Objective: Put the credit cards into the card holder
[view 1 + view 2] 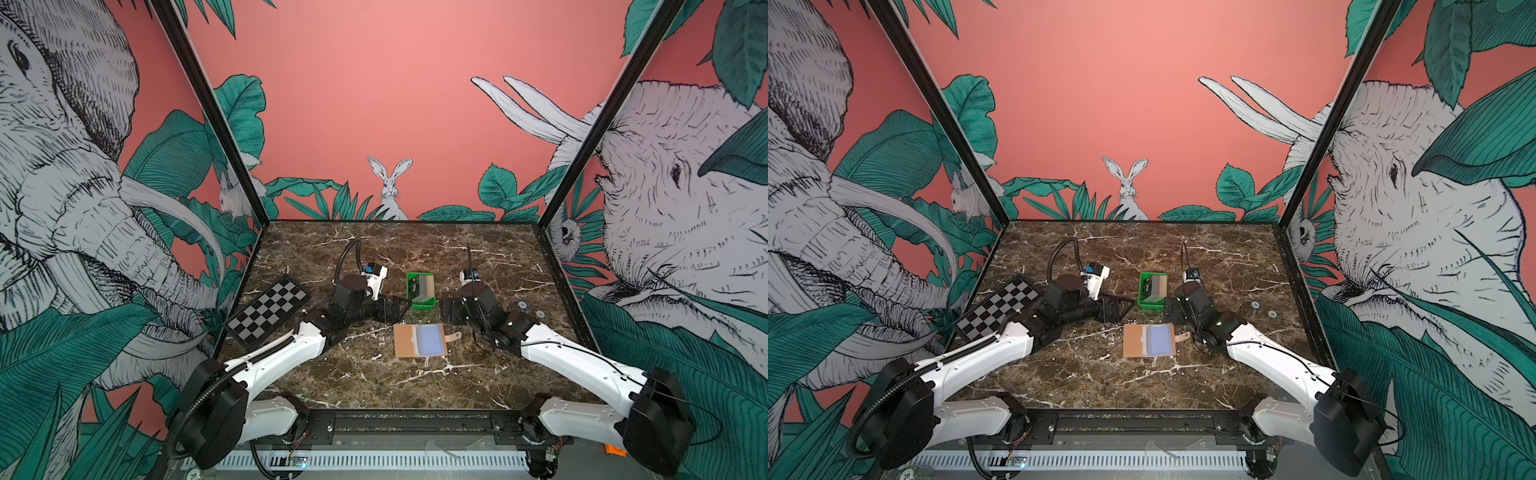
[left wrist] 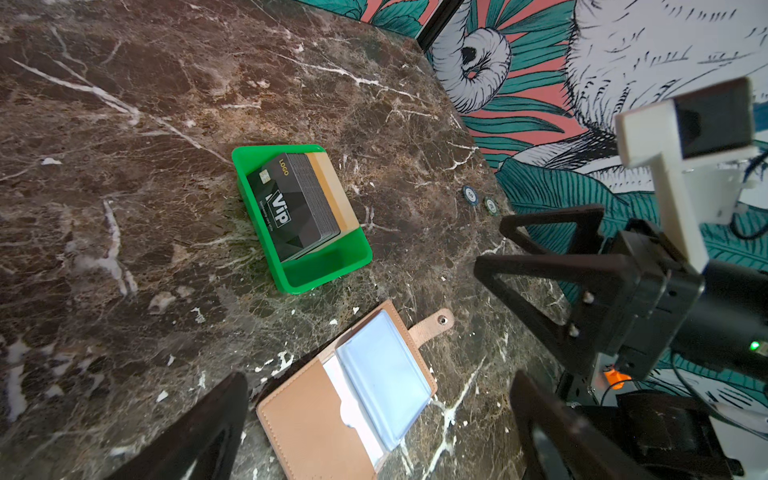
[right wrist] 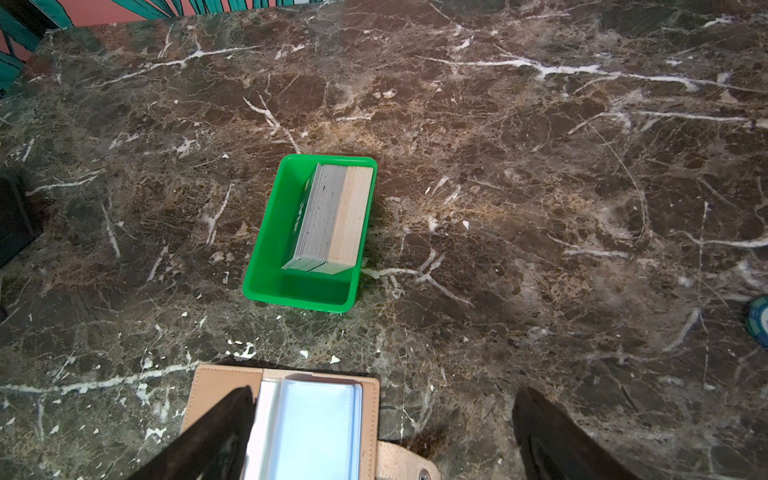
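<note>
The tan card holder [image 1: 405,340] [image 1: 1136,341] lies open on the marble table. Its light blue clear pockets are empty. The snap strap [image 1: 454,336] sticks out to the right. The credit cards [image 1: 422,289] [image 3: 336,216] stand on edge in a green tray, a black "VIP" card [image 2: 286,208] in front and tan ones [image 2: 332,191] behind. My left gripper [image 1: 401,309] [image 2: 380,449] hovers open just behind the holder's left side. My right gripper [image 1: 446,309] [image 3: 380,444] hovers open behind the strap. Both are empty.
The green tray [image 1: 422,306] [image 2: 328,270] [image 3: 270,232] stands just behind the holder, between the two grippers. A black-and-white checkerboard [image 1: 268,309] lies at the left edge. Two poker chips [image 1: 523,305] [image 1: 540,314] lie to the right of the right arm.
</note>
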Tool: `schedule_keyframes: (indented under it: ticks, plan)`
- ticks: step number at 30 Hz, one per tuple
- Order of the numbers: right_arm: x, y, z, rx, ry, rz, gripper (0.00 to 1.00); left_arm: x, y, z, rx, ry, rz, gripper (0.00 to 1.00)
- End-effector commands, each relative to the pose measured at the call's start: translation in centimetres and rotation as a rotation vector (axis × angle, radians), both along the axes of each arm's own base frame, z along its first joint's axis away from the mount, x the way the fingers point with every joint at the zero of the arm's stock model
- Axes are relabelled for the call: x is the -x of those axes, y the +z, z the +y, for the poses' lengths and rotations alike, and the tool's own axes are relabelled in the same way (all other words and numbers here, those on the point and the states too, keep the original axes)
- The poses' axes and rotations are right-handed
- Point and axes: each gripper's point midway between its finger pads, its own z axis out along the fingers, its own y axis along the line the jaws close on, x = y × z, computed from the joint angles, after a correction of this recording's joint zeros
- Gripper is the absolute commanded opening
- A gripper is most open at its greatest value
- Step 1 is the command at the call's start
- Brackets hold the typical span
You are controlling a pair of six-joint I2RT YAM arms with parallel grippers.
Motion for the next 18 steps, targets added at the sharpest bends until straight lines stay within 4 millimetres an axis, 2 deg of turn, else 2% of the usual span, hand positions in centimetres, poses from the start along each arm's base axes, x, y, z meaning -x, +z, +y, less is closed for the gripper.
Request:
schedule_keyframes:
  ticks: [1,5,8,12,18]
  plan:
    - [-1.2,1.6,0.6,0.016,0.016,-0.039,0.95,-0.9,0.6,0.5,-0.028,0.034,-0.037,0.99]
    - [-1.6,2.0,1.7,0.059,0.087,-0.023,0.95,-1.4,0.6,0.6,-0.038,0.056,-0.038,0.98]
    - [-1.8,2.2,1.4,0.089,0.09,-0.01,0.96,-1.8,0.3,0.0,-0.029,0.051,-0.016,0.97]
    - [-1.7,1.9,1.5,0.043,0.122,0.016,0.95,-2.5,0.1,-0.6,-0.002,0.068,0.006,0.95]
    - [-1.8,0.8,1.7,-0.009,0.128,0.031,0.86,-2.5,0.0,-0.3,0.007,0.085,-0.023,0.93]
